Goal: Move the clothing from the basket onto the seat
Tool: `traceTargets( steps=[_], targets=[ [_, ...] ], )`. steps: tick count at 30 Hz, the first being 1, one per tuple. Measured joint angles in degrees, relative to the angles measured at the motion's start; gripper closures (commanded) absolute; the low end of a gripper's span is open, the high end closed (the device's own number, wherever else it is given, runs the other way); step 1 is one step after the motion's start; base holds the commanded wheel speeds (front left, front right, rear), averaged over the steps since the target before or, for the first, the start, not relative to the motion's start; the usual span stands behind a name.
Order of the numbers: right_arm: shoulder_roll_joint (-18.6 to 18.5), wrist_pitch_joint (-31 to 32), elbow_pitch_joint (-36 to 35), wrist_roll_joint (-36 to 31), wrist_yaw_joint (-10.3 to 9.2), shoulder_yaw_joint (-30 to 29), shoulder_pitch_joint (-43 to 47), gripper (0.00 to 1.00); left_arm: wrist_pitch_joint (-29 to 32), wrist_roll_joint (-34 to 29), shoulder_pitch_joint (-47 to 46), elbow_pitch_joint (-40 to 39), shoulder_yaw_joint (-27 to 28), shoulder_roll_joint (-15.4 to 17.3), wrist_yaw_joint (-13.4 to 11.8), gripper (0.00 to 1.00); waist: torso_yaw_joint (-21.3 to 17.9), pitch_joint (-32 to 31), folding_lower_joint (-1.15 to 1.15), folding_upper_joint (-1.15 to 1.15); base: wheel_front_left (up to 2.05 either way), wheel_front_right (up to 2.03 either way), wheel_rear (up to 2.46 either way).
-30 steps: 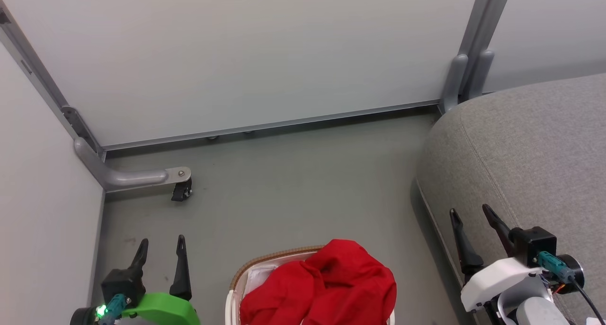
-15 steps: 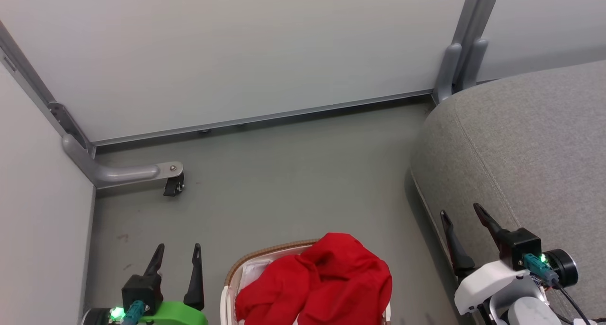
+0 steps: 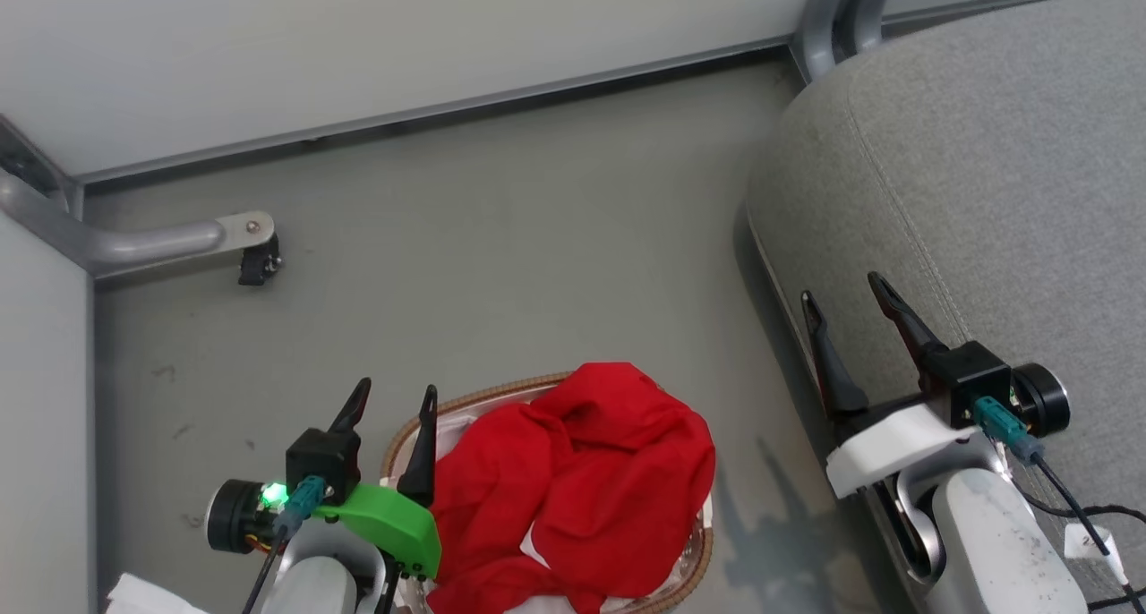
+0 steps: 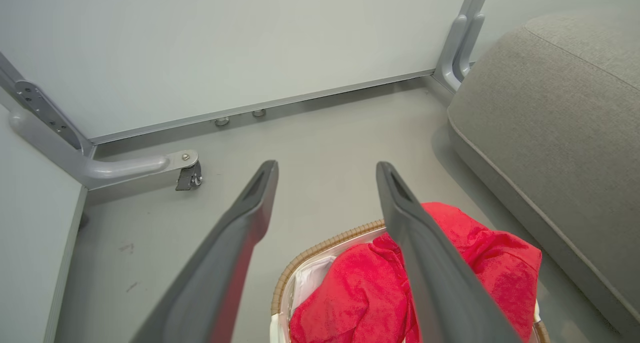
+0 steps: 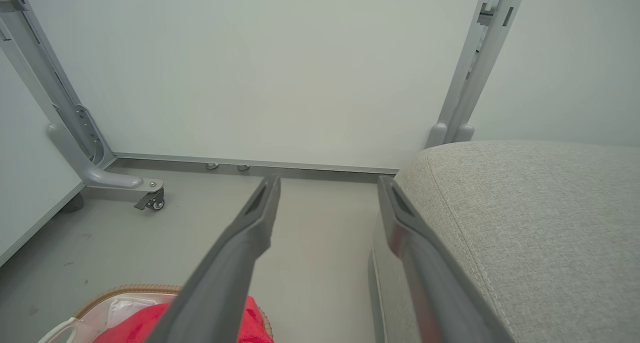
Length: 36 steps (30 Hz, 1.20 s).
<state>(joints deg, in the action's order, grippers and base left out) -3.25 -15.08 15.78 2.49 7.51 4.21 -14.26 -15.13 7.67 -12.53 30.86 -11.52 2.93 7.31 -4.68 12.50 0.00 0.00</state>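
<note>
Bright red clothing point(image 3: 573, 480) point(image 4: 370, 288) point(image 5: 145, 323) is heaped in the cream basket point(image 3: 407, 430) point(image 4: 290, 278) point(image 5: 125, 295) with a brown rim, on the floor at the bottom middle of the head view. The grey seat point(image 3: 985, 175) point(image 4: 545, 128) point(image 5: 525, 218) fills the right side. My left gripper point(image 3: 395, 398) point(image 4: 325, 168) hovers open over the basket's left rim, holding nothing. My right gripper point(image 3: 842, 287) point(image 5: 327, 183) stands open and empty by the seat's front edge, right of the basket.
Pale partition panels point(image 3: 358, 32) close off the far side and the left. A grey panel foot with a black caster point(image 3: 258, 260) juts onto the floor at left, and a panel post point(image 3: 828, 14) stands by the seat's far corner. Bare grey floor point(image 3: 501, 238) lies beyond the basket.
The head camera has tilted down, so the whole scene sits higher and more of the basket shows. Both grippers therefore appear higher in the view, the left one nearer the basket.
</note>
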Motion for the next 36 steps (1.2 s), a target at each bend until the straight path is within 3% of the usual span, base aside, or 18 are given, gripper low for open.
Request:
traceTargets(
  steps=[14, 24, 36],
  targets=[
    [0.33, 0.0, -6.15, 4.28, 0.0, 3.94, -6.7, 0.0, 0.01, 8.91, -11.17, 8.65, -13.29, 4.31, 0.04, 0.0, -5.41, 13.6, 0.0, 0.0, 0.0, 0.0, 0.0],
    [0.31, 0.0, -8.16, 5.6, 0.0, 5.26, -7.73, 0.0, 0.0, 15.11, -16.35, 13.8, -27.71, 6.2, 0.04, 0.0, -8.88, 21.9, 0.01, 0.0, 0.0, 0.0, 0.0],
    [0.34, 0.0, -9.9, 6.17, 0.0, 6.13, -9.56, 0.0, 0.01, 22.25, -24.16, 22.27, -39.0, 7.89, 0.07, 0.0, -11.61, 31.2, 0.0, 0.0, 0.0, 0.0, 0.0]
  ],
)
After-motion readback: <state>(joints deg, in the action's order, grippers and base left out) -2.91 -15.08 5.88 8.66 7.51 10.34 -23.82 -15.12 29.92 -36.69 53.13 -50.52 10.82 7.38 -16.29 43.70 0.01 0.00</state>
